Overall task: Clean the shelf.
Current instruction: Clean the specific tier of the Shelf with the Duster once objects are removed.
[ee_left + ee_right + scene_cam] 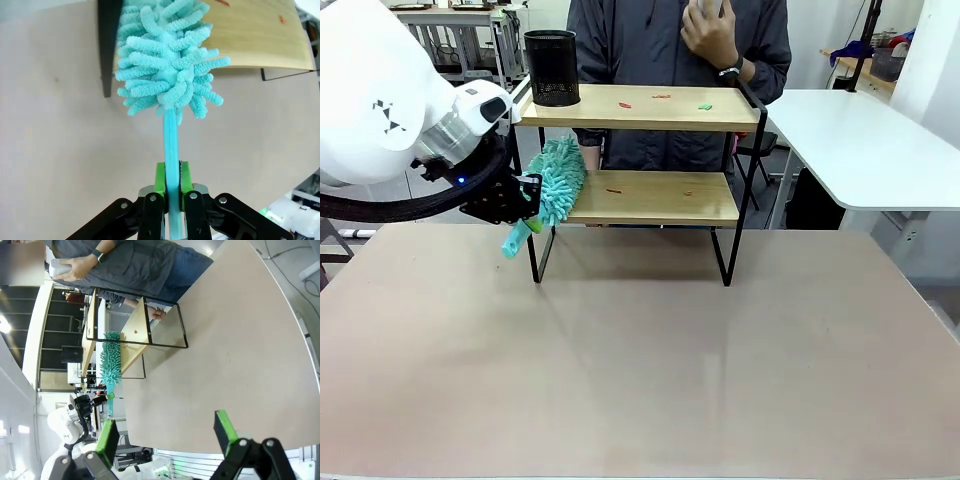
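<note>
Far middle of the tan table [640, 350], on thin black legs: the shelf [660, 197], two pale boards, just in front of a person in a dark jacket. On the top board, a black mesh cup [551, 68] at the left end and a few red and green scraps [660, 98]; on the lower board, small red specks. At the lower board's left end, against the black frame post, a fluffy teal duster [557, 180]. Closer, from the left wrist: thin handle running straight down into the left gripper [172, 185], green pads [160, 177] clamped tight on it. From the front: left arm low, reaching in from the left, handle end poking out below. From the right wrist, rolled sideways: right gripper [166, 429] spread wide, holding nothing, well apart from the shelf; something pale in the person's hands [70, 270].
</note>
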Controlling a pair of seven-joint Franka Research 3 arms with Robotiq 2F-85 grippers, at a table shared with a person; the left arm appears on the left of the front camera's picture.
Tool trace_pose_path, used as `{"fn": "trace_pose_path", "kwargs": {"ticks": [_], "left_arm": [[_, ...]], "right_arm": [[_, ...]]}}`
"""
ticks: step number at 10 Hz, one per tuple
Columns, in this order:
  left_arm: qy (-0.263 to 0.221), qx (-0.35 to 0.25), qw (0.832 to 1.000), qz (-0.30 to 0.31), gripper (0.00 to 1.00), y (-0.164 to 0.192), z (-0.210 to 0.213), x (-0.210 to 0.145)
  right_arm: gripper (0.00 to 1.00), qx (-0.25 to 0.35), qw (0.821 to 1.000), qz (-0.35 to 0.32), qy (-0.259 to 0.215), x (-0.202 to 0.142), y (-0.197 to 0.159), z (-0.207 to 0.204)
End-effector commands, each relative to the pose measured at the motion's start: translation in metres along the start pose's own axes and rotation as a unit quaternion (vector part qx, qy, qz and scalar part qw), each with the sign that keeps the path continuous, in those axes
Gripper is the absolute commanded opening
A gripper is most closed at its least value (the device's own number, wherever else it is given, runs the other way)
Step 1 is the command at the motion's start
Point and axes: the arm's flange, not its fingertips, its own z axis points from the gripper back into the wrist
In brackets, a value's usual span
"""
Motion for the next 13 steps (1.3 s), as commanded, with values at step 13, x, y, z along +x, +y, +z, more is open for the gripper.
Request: {"fn": "trace_pose_path", "kwargs": {"ticks": [13], "left_arm": [[0.132, -0.081, 0.951, -0.267, 0.12, -0.107, -0.042, 0.021]], "right_arm": [[1.00, 0.010, 1.000, 0.012, -0.003, 0.002, 0.002, 0.000]]}}
